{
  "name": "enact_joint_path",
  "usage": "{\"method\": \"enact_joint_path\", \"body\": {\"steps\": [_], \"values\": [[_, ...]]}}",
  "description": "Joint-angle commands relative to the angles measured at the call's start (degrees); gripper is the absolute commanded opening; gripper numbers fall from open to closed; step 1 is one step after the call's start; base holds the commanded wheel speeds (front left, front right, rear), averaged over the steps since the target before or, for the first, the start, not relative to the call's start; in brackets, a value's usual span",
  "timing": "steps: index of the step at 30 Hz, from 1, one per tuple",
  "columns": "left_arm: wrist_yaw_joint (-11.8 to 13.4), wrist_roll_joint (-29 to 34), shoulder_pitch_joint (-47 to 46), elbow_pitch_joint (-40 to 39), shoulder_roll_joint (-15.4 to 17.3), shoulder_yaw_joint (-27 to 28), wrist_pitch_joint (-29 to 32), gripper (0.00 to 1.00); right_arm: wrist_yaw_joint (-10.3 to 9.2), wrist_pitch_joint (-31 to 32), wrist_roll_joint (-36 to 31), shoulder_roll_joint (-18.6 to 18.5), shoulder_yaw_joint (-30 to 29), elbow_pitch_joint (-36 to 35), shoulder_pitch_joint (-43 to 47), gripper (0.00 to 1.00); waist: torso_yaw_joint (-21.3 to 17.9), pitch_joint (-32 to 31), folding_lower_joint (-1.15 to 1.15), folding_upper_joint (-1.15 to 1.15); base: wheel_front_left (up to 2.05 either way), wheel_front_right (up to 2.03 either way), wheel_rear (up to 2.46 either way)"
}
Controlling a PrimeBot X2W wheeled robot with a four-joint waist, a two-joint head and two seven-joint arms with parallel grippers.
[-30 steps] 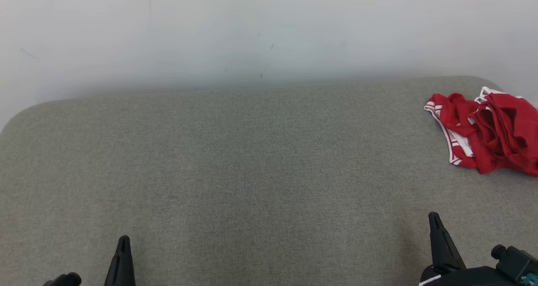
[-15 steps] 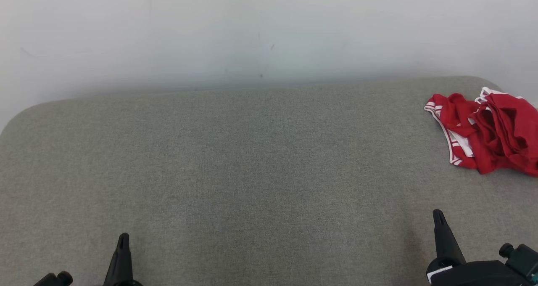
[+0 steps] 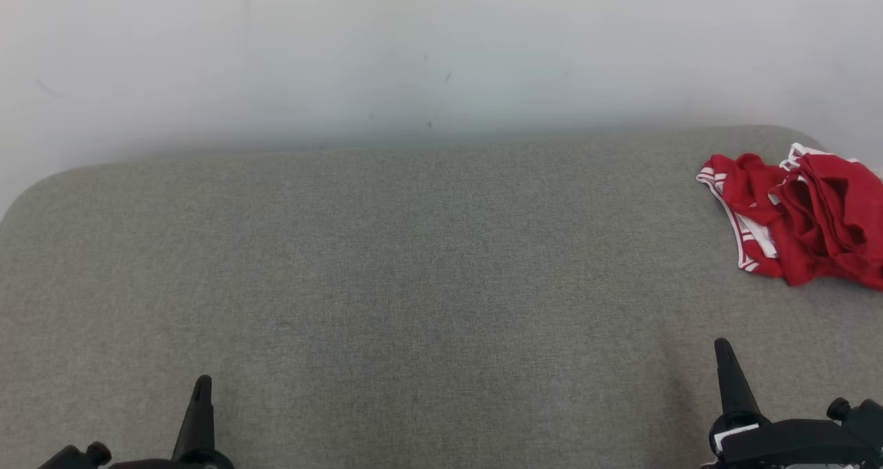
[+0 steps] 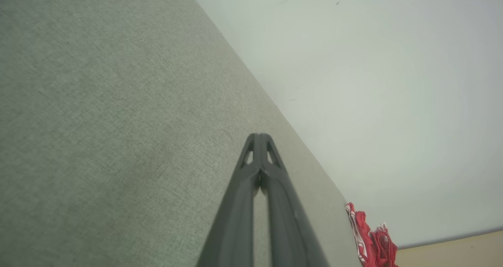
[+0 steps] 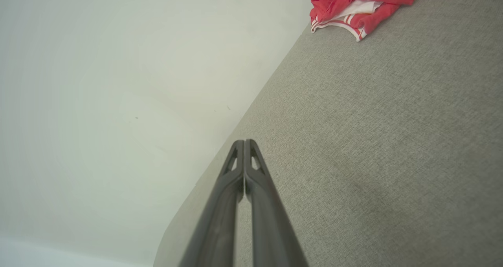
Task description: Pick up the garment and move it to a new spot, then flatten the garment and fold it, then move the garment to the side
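Right gripper (image 3: pixel 723 350) sits low at the near edge of the grey pad (image 3: pixel 414 262), its two dark fingers pressed together to a single point with nothing pinched. Left gripper (image 3: pixel 201 386) is closed up the same way and holds nothing, off to its left across a wide stretch of pad. Garment (image 3: pixel 807 221), red with white striped trim, lies ahead of the right gripper and a little to its right, well apart from it and much farther from the left one. It is a rumpled heap, layers lapped over each other, close to the pad's far right corner. Judgement: this fits a garment waiting to be picked up, and equally one loosely folded and set aside; the heap alone does not say which. Good practice either way: carry the fingertips lifted off the woven cover when an arm travels, since closed points could snag it, and make no grazing pass near the heap, as soft cloth shifts at a nudge. Edges: just beyond the garment the pad ends against the pale wall (image 3: pixel 414 55), so there is little room behind it. The head view cuts off its right side, so I cannot tell how near the side edge it lies. Open room: the broad stretch ahead of and between both grippers, out to the rounded far left corner.
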Motion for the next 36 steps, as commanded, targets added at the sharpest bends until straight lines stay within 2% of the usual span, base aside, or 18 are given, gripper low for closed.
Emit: {"method": "enact_joint_path", "body": {"steps": [1,36], "values": [[-0.5,-1.8,-1.5,-0.4,0.3,0.3,0.4,0.00,-0.06,0.4,1.4,0.1,-0.5,-0.4,-1.3,0.00,0.0,0.0,0.00,0.00,0.00,0.00,0.00],[-2.1,-21.5,-3.7,1.3,0.3,1.5,5.6,0.00,-0.09,5.4,18.3,1.4,-3.3,0.4,-2.9,0.00,0.1,-0.1,0.00,0.00,0.00,0.00,0.00]]}}
